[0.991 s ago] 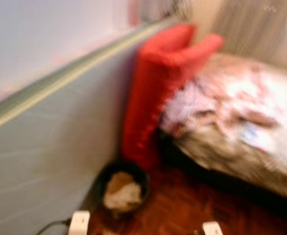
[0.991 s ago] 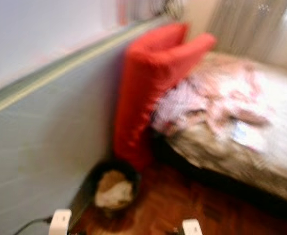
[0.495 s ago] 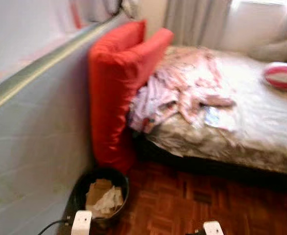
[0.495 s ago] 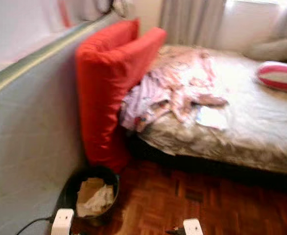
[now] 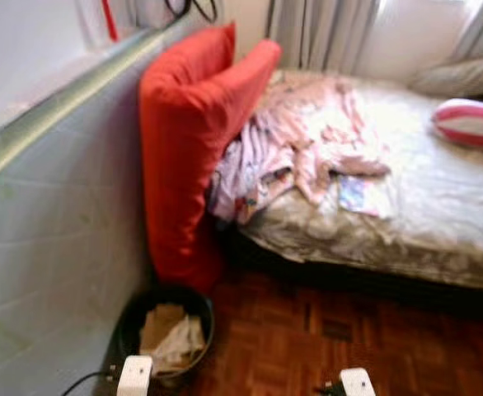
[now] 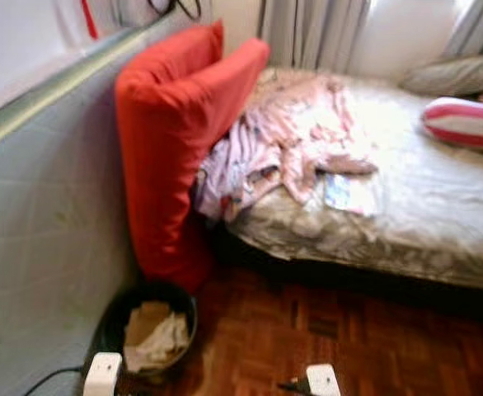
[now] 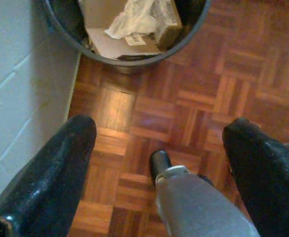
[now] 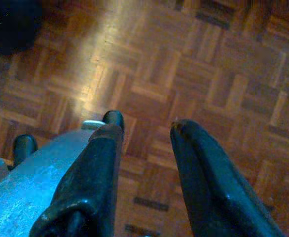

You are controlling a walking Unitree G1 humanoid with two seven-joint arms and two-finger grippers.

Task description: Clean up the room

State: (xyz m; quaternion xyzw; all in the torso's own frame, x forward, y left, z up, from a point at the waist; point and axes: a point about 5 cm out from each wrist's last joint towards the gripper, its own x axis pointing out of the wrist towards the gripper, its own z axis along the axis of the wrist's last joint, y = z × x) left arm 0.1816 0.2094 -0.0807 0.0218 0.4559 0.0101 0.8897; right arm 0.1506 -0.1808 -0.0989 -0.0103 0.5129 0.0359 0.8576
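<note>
Left claw (image 7: 159,163): hangs low over the parquet floor (image 7: 194,103), fingers spread wide with nothing between them; the bin sits just ahead of it.
Right claw (image 8: 144,163): hangs low over bare parquet, fingers apart, holding nothing.
Waste bin (image 5: 166,330): dark and round, on the floor at near left, close against the grey-green wall (image 5: 52,247); crumpled paper and cardboard (image 7: 134,24) already lie inside.
Red cushions (image 5: 192,140): two of them stand upright just beyond the bin, between the wall and the bed.
Bed (image 5: 439,223): fills the far right, under a pale sheet.
Pink clothes (image 5: 299,148): heaped loose on the left part of the bed, partly against the cushions.
Paper sheet (image 5: 357,194): lies flat on the bed just right of the clothes.
Striped pillow (image 5: 472,124): far right on the bed, well apart from the heap.
Change: a second ago the view was smeared and aimed more at the wall; it has swung right and sharpened, so more of the bed shows. The things themselves have not moved.
Meaning: I'd judge the robot is settling to face the bed, and the clothes and paper look like the next pickups; nothing has been gathered yet.
</note>
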